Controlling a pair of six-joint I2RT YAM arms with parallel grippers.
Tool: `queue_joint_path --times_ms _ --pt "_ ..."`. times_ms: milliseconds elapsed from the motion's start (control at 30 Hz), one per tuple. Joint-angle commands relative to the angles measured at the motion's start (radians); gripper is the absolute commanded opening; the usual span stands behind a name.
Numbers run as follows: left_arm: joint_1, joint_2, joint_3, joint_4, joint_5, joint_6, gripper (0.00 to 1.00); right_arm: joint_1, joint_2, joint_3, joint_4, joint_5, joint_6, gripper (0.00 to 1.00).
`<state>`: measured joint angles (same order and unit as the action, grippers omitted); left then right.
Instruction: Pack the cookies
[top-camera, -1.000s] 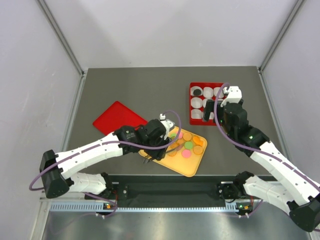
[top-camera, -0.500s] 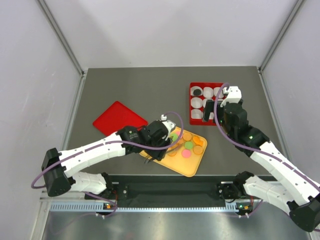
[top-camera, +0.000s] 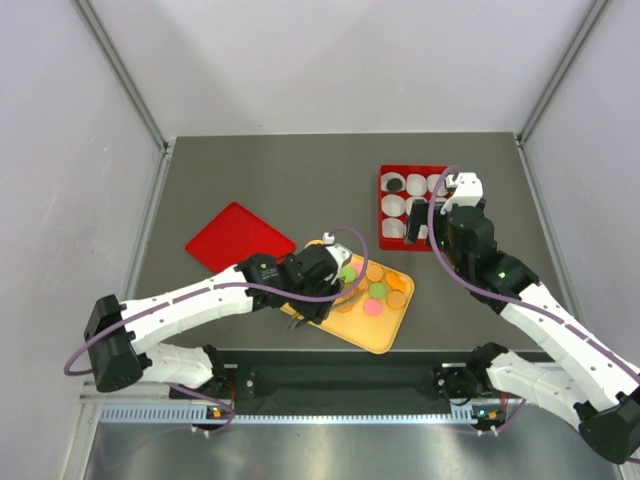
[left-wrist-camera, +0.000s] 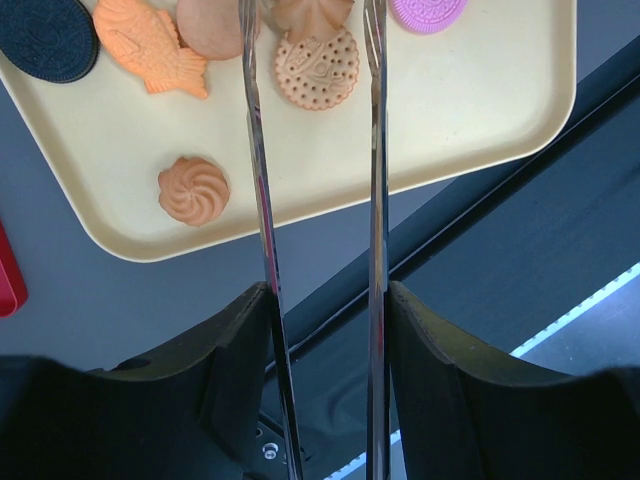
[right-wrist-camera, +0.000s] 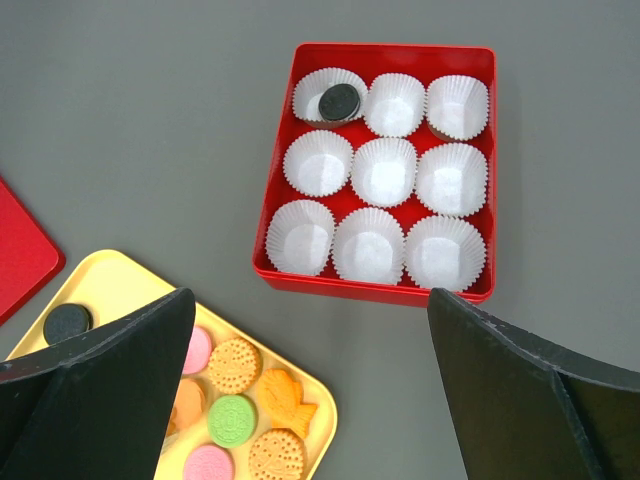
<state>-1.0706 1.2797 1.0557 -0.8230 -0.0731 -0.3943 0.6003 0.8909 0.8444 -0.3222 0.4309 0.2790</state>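
The cookies (top-camera: 372, 291) lie on a yellow tray (top-camera: 388, 338): round orange, pink and green discs, a fish shape and a swirl (left-wrist-camera: 193, 190). One black cookie (right-wrist-camera: 340, 101) sits in a paper cup of the red box (right-wrist-camera: 380, 290); another black cookie (right-wrist-camera: 68, 323) lies at the tray's corner. My left gripper (left-wrist-camera: 325, 300) is shut on metal tongs (left-wrist-camera: 258, 180), whose two blades reach out over the tray, apart, on either side of a dotted orange cookie (left-wrist-camera: 316, 68). My right gripper (right-wrist-camera: 310, 300) hangs open and empty by the red box.
A flat red lid (top-camera: 235, 237) lies on the dark table left of the tray. The box (top-camera: 383, 207) holds several white paper cups (right-wrist-camera: 384, 171), all but one empty. Grey walls enclose the table on three sides.
The left gripper with the tongs has sunk a little over the tray. The right arm has not moved.
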Motion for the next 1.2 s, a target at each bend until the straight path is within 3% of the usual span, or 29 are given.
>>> queue_joint_path --times_ms 0,433,1167 --pt "-0.006 0.006 -0.011 0.021 -0.021 -0.006 0.52 0.007 -0.018 0.002 0.044 -0.006 -0.011 1.0" --pt "-0.006 0.009 0.021 0.025 -0.042 -0.002 0.45 0.007 -0.027 -0.001 0.046 -0.007 -0.011 1.0" --pt "-0.006 -0.02 0.15 -0.044 -0.04 0.012 0.44 0.006 -0.037 0.013 0.031 -0.012 -0.011 1.0"
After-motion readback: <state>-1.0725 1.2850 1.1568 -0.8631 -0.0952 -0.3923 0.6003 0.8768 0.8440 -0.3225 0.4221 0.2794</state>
